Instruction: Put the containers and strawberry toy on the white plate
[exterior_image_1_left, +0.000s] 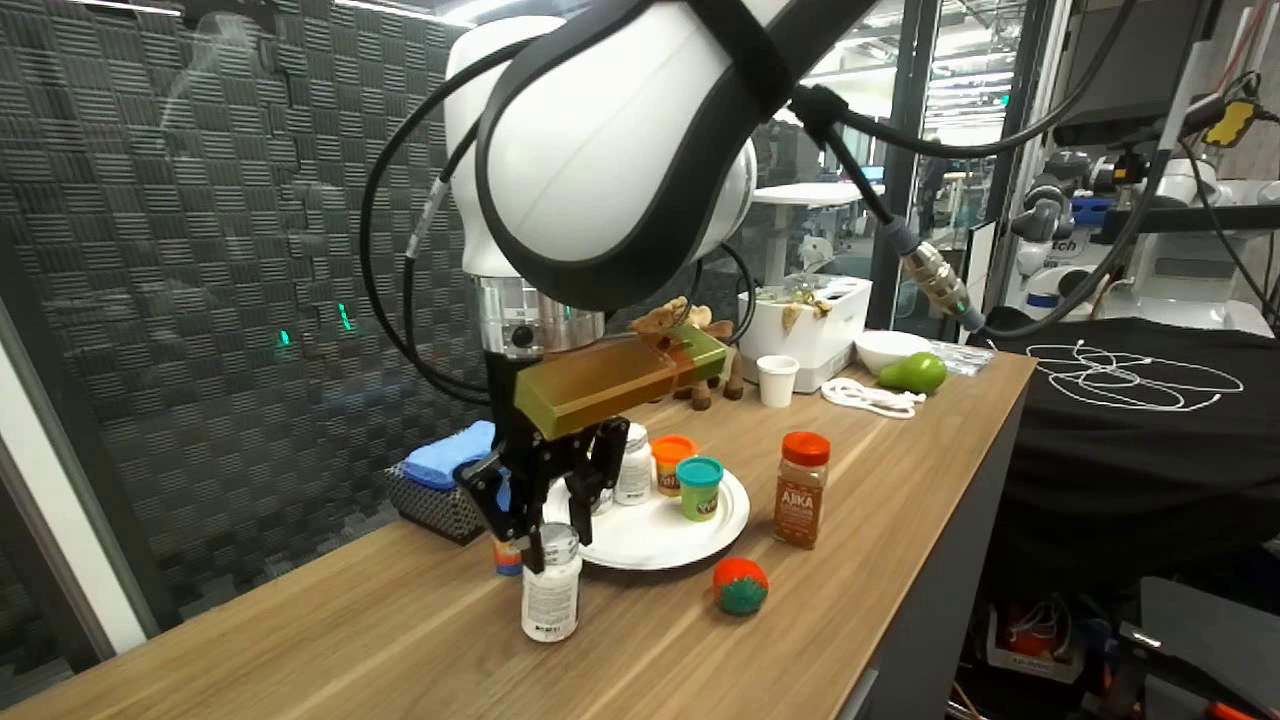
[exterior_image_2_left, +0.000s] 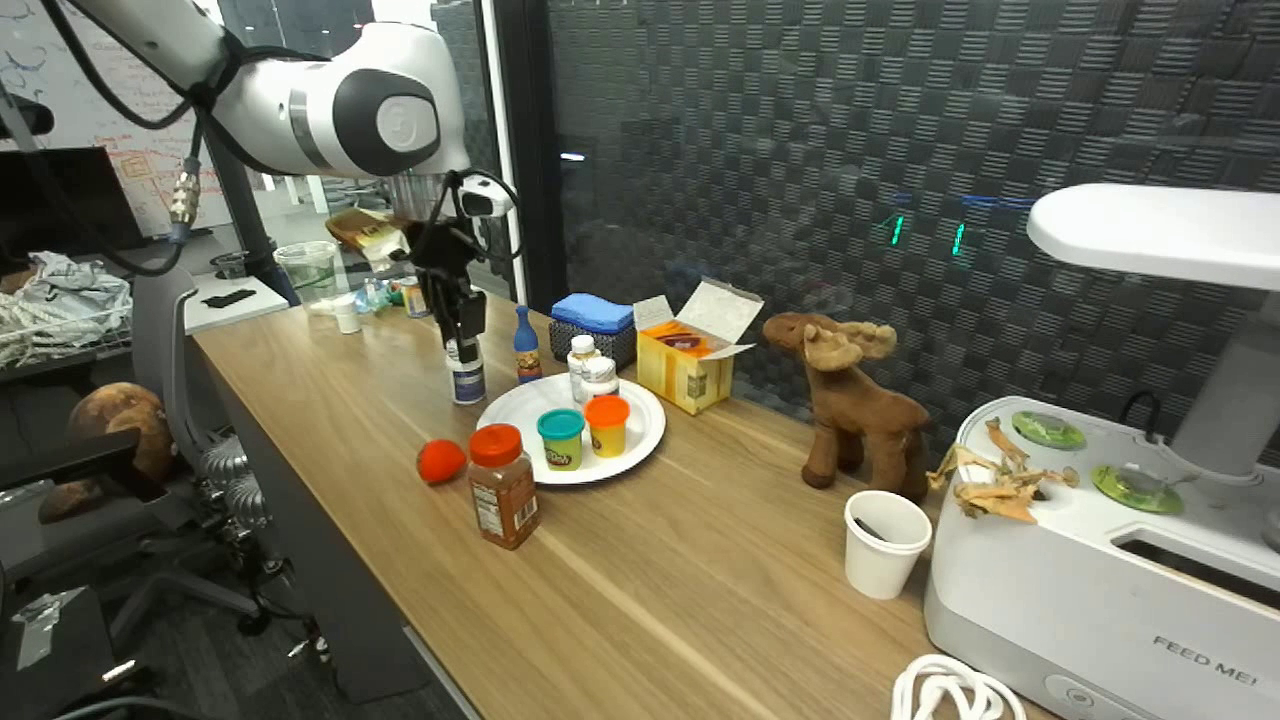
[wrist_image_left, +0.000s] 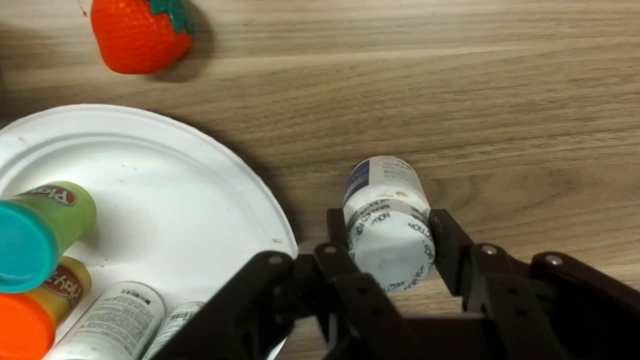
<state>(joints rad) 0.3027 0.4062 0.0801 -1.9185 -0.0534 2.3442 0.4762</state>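
In the wrist view my gripper (wrist_image_left: 388, 225) straddles the cap of a white bottle (wrist_image_left: 385, 182), a finger against either side. That bottle (exterior_image_1_left: 550, 608) stands upright on the table beside the white plate (exterior_image_1_left: 640, 545). On the plate are the teal-lidded container (exterior_image_2_left: 560, 450), the orange-lidded container (exterior_image_2_left: 607, 437) and two white-capped white bottles, one (exterior_image_2_left: 582, 360) behind the other (exterior_image_2_left: 600, 380). Off the plate stands the red-capped brown spice jar (exterior_image_2_left: 503, 500). Close to the jar lies the strawberry toy (exterior_image_1_left: 740, 585), red with a green leafy top, also near the plate in the wrist view.
A blue bottle (exterior_image_2_left: 527, 350) stands near the plate and the gripped bottle. Behind are a dark box topped with blue cloth (exterior_image_2_left: 592, 313), an open yellow carton (exterior_image_2_left: 690, 375) and a plush moose (exterior_image_2_left: 865, 420). Farther along are a paper cup (exterior_image_2_left: 885, 550) and a white planter (exterior_image_2_left: 1090, 590).
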